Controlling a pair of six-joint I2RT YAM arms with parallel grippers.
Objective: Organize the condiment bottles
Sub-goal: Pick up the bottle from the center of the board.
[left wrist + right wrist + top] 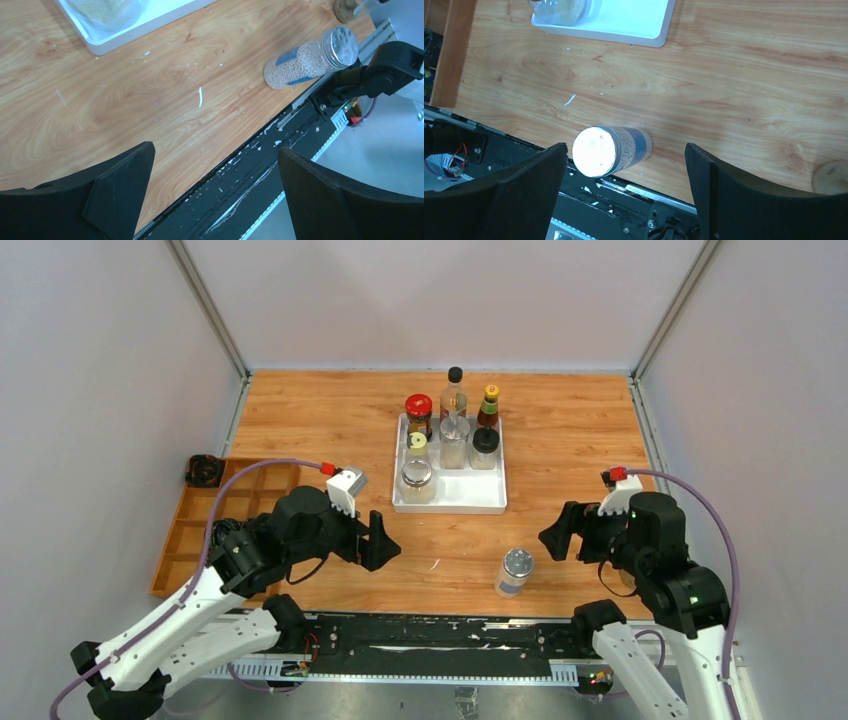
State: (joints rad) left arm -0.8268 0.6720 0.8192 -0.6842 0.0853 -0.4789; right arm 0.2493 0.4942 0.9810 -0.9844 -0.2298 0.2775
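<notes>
both pincers are wide open, nothing in them. left pincer and right pincer hover well above the bench, facing each other. one silver-capped jar stands alone near the front edge, nearer the right pincer. the other bottles sit bunched toward the back of the white tray.

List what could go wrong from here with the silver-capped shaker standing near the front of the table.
1. The silver-capped shaker stands close to the near edge of the table. A glancing touch from the open right gripper could tip it and send it rolling off.
2. The white tray is crowded at its back and left. Setting the shaker in carelessly might knock the black-capped jar or its neighbours.
</notes>
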